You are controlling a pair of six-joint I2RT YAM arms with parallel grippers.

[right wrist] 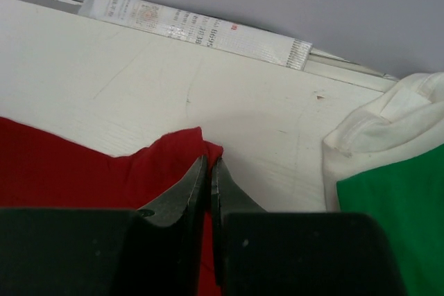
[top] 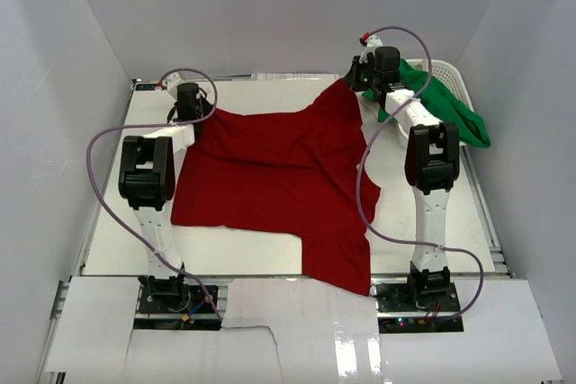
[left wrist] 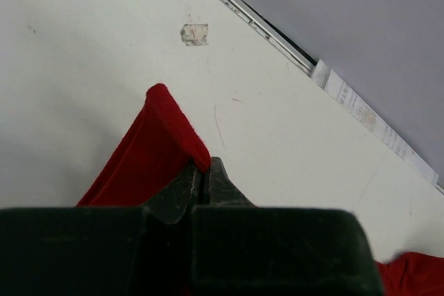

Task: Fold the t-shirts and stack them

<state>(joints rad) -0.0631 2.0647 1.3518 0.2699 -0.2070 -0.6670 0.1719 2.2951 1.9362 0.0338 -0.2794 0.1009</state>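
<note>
Left wrist view: left gripper point(left wrist: 203, 168) pinching red t-shirt point(left wrist: 146, 152) corner; right wrist view: right gripper point(right wrist: 208, 164) pinching another corner.

I look down from above and behind; both wrist cameras sit close, pointing forward; all share the deep red cloth t-shirt point(top: 270, 168).

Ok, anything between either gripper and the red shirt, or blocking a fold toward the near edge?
Nothing visible. The left gripper and right gripper are each shut on a far corner of the red shirt; the green shirt sits aside on the basket.
</note>
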